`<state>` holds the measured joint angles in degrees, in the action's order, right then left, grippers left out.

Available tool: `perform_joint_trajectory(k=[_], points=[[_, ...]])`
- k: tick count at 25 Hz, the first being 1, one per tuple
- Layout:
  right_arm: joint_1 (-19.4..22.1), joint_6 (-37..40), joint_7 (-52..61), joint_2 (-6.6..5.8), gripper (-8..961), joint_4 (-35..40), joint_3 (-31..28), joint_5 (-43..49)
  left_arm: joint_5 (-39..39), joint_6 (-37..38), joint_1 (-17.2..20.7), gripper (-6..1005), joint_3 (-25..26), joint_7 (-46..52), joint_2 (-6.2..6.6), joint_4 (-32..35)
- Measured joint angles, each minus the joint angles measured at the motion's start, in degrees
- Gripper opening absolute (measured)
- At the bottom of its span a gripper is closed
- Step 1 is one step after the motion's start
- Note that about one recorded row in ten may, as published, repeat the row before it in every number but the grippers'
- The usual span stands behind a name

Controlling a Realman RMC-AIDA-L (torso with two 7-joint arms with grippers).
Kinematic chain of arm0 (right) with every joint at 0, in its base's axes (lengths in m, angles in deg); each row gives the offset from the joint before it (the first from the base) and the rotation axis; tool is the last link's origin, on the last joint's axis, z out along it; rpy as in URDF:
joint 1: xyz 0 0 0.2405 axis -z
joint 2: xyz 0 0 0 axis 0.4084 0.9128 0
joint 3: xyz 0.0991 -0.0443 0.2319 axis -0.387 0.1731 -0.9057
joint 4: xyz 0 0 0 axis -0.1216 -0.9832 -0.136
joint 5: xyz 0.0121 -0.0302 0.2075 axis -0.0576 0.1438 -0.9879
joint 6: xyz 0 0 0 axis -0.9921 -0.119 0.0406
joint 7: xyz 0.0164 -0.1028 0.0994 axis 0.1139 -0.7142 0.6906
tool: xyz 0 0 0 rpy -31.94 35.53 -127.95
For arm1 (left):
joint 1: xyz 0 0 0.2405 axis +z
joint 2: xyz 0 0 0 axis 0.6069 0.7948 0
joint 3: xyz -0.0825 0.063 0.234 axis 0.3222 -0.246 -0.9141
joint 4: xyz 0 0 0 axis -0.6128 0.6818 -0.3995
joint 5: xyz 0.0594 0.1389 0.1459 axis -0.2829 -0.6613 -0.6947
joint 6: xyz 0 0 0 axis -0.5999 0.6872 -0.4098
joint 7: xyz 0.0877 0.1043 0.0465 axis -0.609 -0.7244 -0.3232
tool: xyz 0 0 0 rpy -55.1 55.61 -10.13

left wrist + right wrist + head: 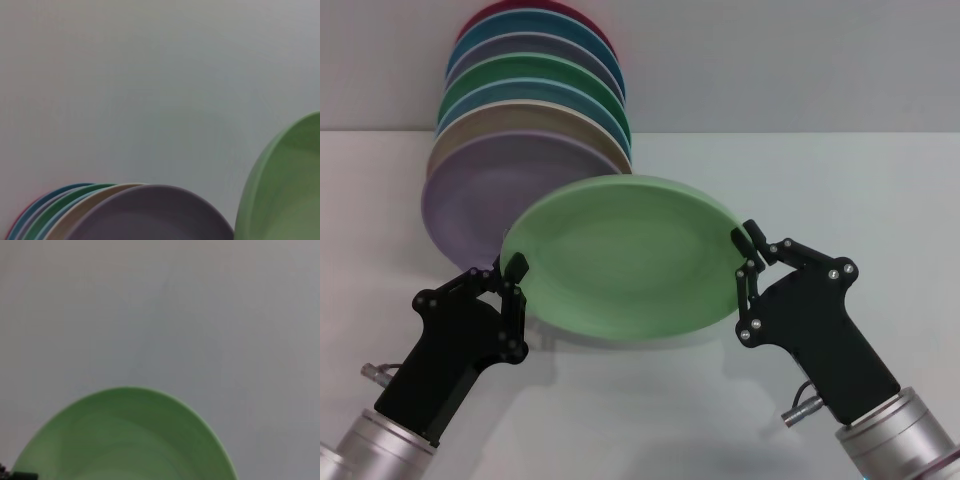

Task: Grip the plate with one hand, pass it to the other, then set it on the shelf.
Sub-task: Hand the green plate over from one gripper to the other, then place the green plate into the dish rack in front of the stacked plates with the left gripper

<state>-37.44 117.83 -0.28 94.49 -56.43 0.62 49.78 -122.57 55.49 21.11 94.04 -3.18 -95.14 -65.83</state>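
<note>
Keep right gripper (745, 252) pinching plate (620, 255) rim level until left gripper (512, 275), at opposite rim, grip unclear, clamps firmly.

My left gripper (516, 272) and right gripper (747, 255) flank the pale green plate (620, 255) held above the white table (840, 190), row of upright plates (535, 130) crowding far left just behind it, open table far right, bare strip near me between both arms.
</note>
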Motion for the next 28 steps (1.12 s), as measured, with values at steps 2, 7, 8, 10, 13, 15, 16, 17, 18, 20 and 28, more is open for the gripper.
perform_joint_trajectory(k=[2,7,8,10,13,15,16,17,18,20,28], points=[[-0.65,0.40,-0.04,-0.09,82,0.98,1.10,-0.02,0.06,-0.05,0.00,44,0.10,-0.01,0.01,0.01],[-1.17,0.31,-0.24,-0.16,84,1.55,2.34,0.22,-0.13,-0.04,0.18,45,0.43,-0.04,-0.07,-0.07],[-1.07,0.49,-0.11,-0.16,85,1.55,2.14,0.22,-0.22,-0.03,0.25,45,0.58,-0.04,-0.09,-0.08],[-0.79,1.06,0.17,-0.17,86,1.47,1.75,0.07,-0.22,-0.03,0.25,45,0.58,-0.04,-0.09,-0.08],[-0.22,2.53,0.40,-0.19,213,1.40,1.52,-0.17,-0.25,-0.03,0.39,44,0.85,-0.04,-0.08,-0.09],[0.32,3.95,0.64,-0.24,298,1.34,1.47,-0.33,-0.24,0.10,0.89,45,1.80,-0.04,0.08,-0.01],[0.65,4.63,0.78,-0.26,311,1.30,1.47,-0.37,-0.24,0.14,0.96,46,1.97,-0.04,0.10,0.03],[1.00,5.64,0.92,-0.27,324,1.30,1.49,-0.39,-0.23,0.19,1.09,48,2.34,-0.04,0.13,0.13],[1.36,6.52,1.07,-0.28,338,1.31,1.58,-0.39,-0.23,0.25,1.25,49,2.68,-0.04,0.15,0.21],[1.95,8.28,1.30,-0.35,364,1.45,1.92,-0.36,-0.21,0.40,1.47,51,3.15,-0.03,0.25,0.35],[3.26,9.81,2.66,-0.30,405,4.08,3.07,0.32,-0.16,6.00,3.07,60,4.89,0.17,0.50,0.60]])
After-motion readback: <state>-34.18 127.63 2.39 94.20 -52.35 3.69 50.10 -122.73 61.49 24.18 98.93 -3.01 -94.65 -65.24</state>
